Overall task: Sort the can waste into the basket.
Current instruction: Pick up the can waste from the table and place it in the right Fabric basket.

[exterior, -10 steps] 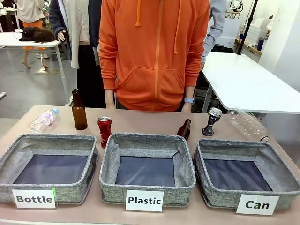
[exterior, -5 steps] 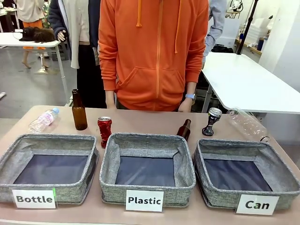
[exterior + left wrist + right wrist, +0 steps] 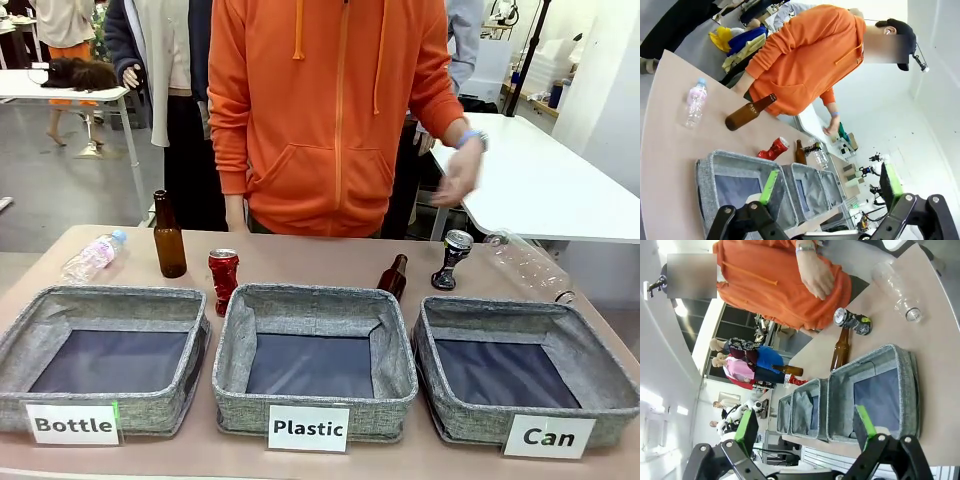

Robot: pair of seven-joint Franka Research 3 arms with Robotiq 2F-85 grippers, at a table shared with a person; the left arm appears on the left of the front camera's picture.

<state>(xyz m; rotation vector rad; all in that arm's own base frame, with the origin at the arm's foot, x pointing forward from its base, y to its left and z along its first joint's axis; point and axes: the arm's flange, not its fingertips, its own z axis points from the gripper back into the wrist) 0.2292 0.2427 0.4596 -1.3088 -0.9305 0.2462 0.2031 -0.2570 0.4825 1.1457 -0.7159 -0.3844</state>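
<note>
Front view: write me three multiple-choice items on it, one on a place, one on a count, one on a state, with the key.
1. The red can stands
A. just behind the Plastic basket's far left corner
B. inside a basket
C. on the floor

2. Brown glass bottles on the table:
A. one
B. two
C. four

3. The Can basket is
A. holding both cans
B. tipped over
C. upright with nothing in it

Key:
1 A, it stands on the table just beyond that corner.
2 B, one stands at the left, and one is behind the Plastic basket's far right corner.
3 C, its dark bottom lies bare.
</note>
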